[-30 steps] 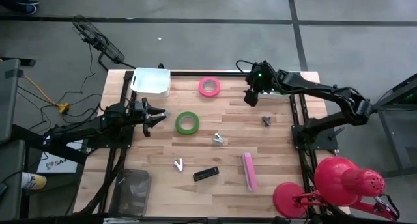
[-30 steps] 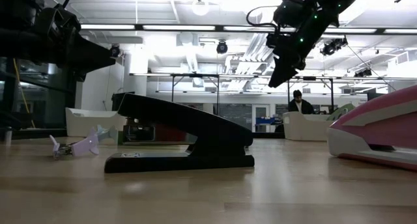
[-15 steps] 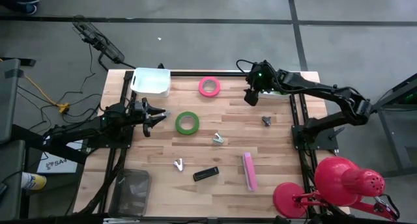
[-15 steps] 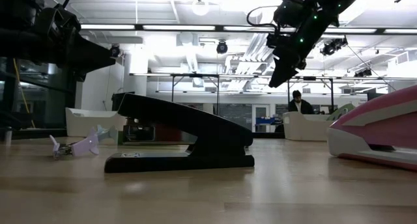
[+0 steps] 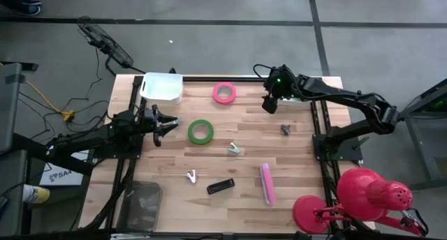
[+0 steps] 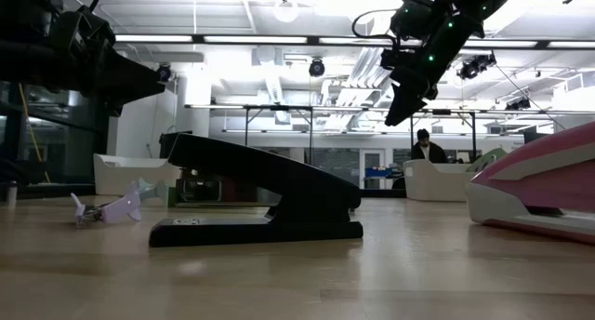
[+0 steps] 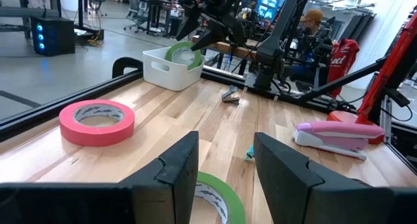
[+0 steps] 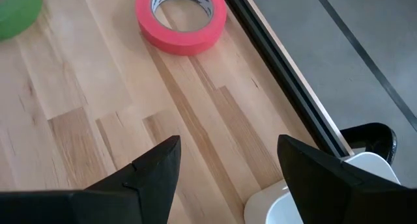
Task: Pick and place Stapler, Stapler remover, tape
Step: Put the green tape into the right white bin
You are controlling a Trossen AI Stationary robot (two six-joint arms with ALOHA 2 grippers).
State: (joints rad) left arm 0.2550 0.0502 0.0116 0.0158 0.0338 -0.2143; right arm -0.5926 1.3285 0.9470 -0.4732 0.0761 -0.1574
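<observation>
Both tools parted, empty; round green tape on grained wood table.

Workshop table and its surroundings
A white bin sits at the wooden table's far corner; a red desk lamp stands on its near right corner, cables trailing across grey floor.

Bright even ceiling strip light; arms backlit dark in low view; shadows soft.
</observation>
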